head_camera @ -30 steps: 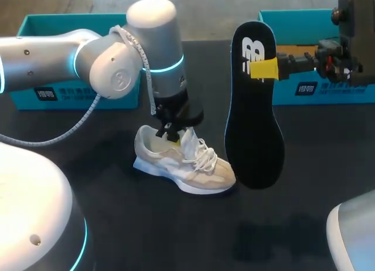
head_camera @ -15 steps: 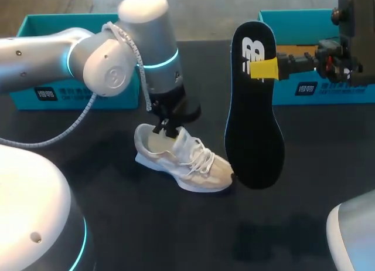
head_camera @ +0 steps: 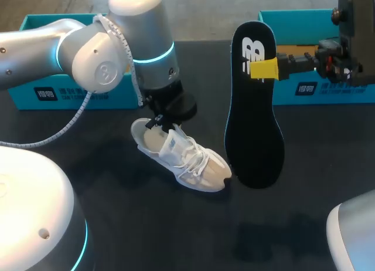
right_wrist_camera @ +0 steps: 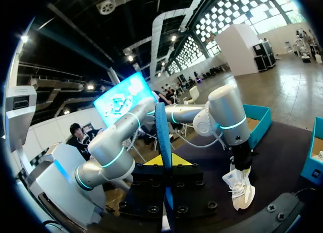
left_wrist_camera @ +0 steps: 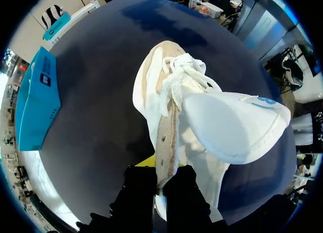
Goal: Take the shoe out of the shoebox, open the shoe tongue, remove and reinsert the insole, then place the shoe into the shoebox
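A cream and white shoe (head_camera: pixel 186 158) is tilted heel up on the black table (head_camera: pixel 117 224), toe toward the front right. My left gripper (head_camera: pixel 161 123) is shut on the collar wall beside the tongue. In the left wrist view the shoe (left_wrist_camera: pixel 166 97) stretches ahead of the left gripper (left_wrist_camera: pixel 160 175), its side wall pinched between the fingers and its white tongue (left_wrist_camera: pixel 232 122) folded up. My right gripper (head_camera: pixel 265 68) is shut on the black insole (head_camera: pixel 253 124), which hangs upright above the table right of the shoe. The right wrist view shows the insole (right_wrist_camera: pixel 161 137) edge-on in the right gripper (right_wrist_camera: pixel 165 165).
A teal shoebox (head_camera: pixel 70 95) stands at the back left behind my left arm, and another teal shoebox (head_camera: pixel 304 89) at the back right behind my right gripper. The right box also shows beside the shoe in the left wrist view.
My left arm has moved up, lifting the heel of the shoe while its toe stayed near the same spot. The right arm and insole have not moved.
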`<action>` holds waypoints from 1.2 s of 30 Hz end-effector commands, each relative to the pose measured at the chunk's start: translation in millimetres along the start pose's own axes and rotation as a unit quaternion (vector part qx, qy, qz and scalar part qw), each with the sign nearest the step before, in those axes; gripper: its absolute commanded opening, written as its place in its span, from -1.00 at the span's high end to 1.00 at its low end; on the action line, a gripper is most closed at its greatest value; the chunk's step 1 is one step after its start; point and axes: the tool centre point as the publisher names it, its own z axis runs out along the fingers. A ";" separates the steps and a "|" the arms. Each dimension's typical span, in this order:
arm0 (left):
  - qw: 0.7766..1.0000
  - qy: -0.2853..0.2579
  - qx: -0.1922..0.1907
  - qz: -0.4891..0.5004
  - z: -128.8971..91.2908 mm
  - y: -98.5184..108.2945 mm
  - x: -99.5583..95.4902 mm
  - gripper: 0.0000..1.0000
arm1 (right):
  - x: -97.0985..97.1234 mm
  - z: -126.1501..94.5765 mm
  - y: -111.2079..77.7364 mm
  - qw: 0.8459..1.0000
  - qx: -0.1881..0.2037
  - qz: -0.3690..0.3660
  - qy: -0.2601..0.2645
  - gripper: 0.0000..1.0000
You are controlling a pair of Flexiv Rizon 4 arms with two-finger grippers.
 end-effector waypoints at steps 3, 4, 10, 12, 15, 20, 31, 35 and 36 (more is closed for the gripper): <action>0.998 -0.026 -0.009 0.055 -13.1 -2.5 12.4 1.00 | -1.4 3.2 3.9 1.000 0.003 0.001 0.001 1.00; 0.997 -0.026 -0.011 0.068 -14.0 -3.0 13.0 1.00 | -1.4 3.2 3.9 1.000 0.003 0.001 0.001 1.00; 0.989 -0.028 -0.015 0.148 -18.6 -4.6 17.2 1.00 | -1.4 3.2 3.9 1.000 0.003 0.001 0.001 1.00; 0.984 -0.024 -0.018 0.176 -20.7 -5.3 20.2 1.00 | -1.4 3.2 3.9 1.000 0.003 0.001 0.001 1.00; 0.977 -0.017 -0.021 0.214 -24.0 -6.6 23.4 1.00 | -1.4 3.2 3.9 1.000 0.003 0.001 0.001 1.00; 0.961 -0.006 -0.021 0.274 -28.3 -12.1 27.0 1.00 | -1.4 3.2 3.9 1.000 0.003 0.001 0.001 1.00; 0.927 0.021 -0.029 0.372 -27.5 -25.9 37.5 1.00 | -1.4 3.2 3.9 1.000 0.003 0.001 0.001 1.00; 0.919 0.031 -0.025 0.392 -23.7 -30.0 41.7 1.00 | -1.4 3.2 3.9 1.000 0.003 0.001 0.001 1.00; 0.917 0.037 -0.021 0.396 -22.9 -32.7 43.3 1.00 | -1.4 3.2 3.9 1.000 0.003 0.001 0.001 1.00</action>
